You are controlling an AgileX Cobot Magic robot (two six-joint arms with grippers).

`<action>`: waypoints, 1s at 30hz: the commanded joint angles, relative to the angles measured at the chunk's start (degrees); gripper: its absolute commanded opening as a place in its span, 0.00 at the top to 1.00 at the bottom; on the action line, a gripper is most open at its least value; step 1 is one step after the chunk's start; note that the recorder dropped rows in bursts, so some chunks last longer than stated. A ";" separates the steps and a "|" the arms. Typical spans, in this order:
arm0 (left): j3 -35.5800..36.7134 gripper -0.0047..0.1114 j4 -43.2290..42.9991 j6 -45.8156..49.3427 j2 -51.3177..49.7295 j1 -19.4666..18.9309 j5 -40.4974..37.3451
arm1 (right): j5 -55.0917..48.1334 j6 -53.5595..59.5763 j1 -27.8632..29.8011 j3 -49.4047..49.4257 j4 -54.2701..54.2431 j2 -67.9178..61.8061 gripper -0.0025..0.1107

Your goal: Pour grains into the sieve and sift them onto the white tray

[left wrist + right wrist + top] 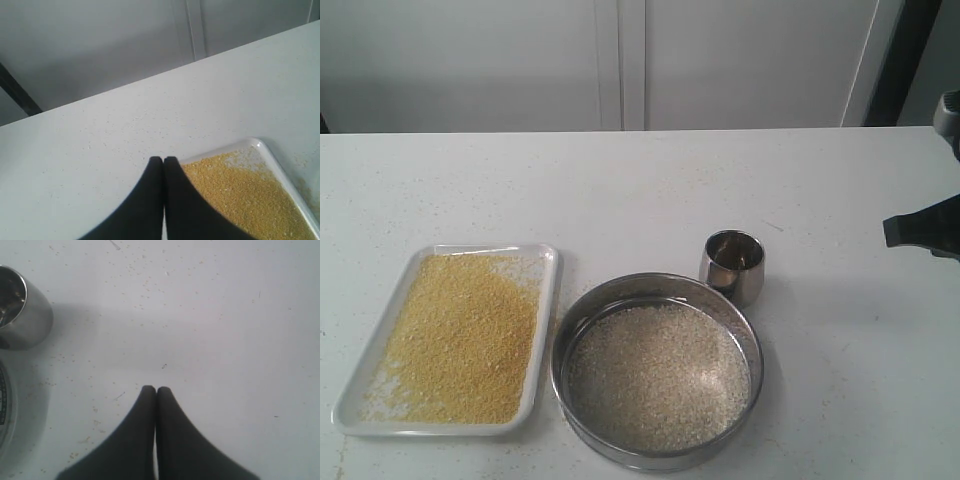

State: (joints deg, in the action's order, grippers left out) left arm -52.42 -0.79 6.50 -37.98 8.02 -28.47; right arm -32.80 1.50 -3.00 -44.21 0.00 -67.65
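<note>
1. Front-left corner of the surface (620,190): white tray (350,416), with fine golden grains (460,340) spread over most of it.
2. Front edge, centre: sieve (650,459) just beside the tray's right rim; can't tell if they touch. Coarse pale grains (655,378) cover the mesh. My read: sifting is done or nearly so.
3. Just behind the sieve, toward the right: steel cup (733,265), upright, looks almost empty.
4. Right end effector (156,390): fingers pressed together, holding nothing, over bare surface near the right edge, clear of the cup.
5. Left end effector (163,161): closed but for a slight gap, above a corner of the tray; not in the exterior view.
6. Risks:
   - An arm sweeping low clips the sieve rim and coarse grains spill into the sifted batch.
   - A shove on the sieve pushes the tray, since the gap is minimal.
   - The cup tips if the right arm crosses toward the sieve.
   - Closed fingers can't grip a rim; they must open first.
</note>
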 commanded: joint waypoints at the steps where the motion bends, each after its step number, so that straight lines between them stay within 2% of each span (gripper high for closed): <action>1: 6.17 0.96 -0.17 0.00 5.53 -2.22 2.02 | 0.36 0.16 0.25 -0.28 0.00 0.39 0.98; 7: 16.83 0.96 -0.29 -0.90 14.05 -5.46 6.98 | 0.36 0.16 0.25 -0.28 0.00 0.39 0.98; 13: 25.69 0.96 -0.29 -4.69 22.11 -5.57 9.61 | 0.36 0.16 0.25 -0.28 0.00 0.39 0.98; 20: 31.17 0.96 -0.15 -8.40 23.20 -5.57 9.56 | 0.36 0.16 0.25 -0.28 0.00 0.39 0.98; 26: 36.80 0.96 -0.15 -10.54 26.44 -5.57 13.02 | 0.36 0.16 0.25 -0.28 0.00 0.39 0.98; 30: 39.74 0.96 0.07 -10.13 31.26 -7.53 13.51 | 0.36 0.16 0.25 -0.28 0.00 0.39 0.98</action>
State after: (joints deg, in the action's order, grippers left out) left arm -14.51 -1.09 -3.58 -9.59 1.81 -15.95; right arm -32.80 1.50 -3.00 -44.21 0.00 -67.65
